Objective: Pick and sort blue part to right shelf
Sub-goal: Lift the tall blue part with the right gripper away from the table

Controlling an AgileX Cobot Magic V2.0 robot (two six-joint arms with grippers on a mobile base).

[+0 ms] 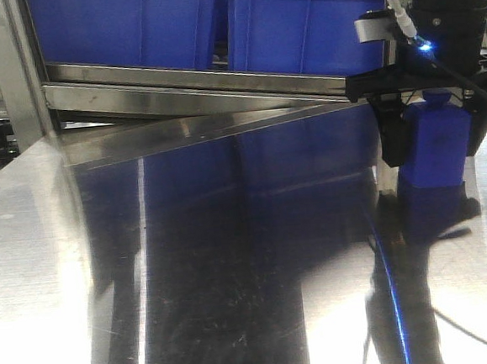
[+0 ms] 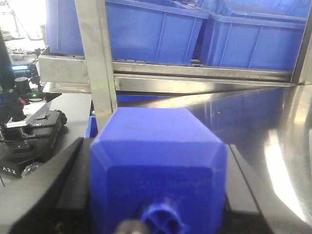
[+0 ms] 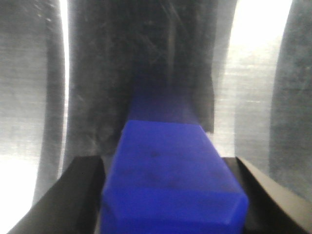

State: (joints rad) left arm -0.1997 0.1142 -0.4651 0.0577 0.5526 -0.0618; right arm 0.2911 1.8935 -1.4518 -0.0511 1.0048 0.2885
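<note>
Transport step: the left end effector (image 2: 155,195) pinched the blue part (image 2: 158,146), facing the right shelf (image 2: 195,80). The right end effector (image 1: 432,133) clamped a blue block (image 1: 434,157) standing on the table (image 1: 234,275). Next move likely called for reaching the blue part forward to the shelf.

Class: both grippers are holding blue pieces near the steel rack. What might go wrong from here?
1. The left gripper holds the blue part directly facing a steel upright post. Pushing straight ahead toward the right shelf may hit the post.
2. The right gripper holds a taller blue block very low over the mirror-like steel table. I cannot tell whether they touch. Sideways travel may scrape or tip the block.
</note>
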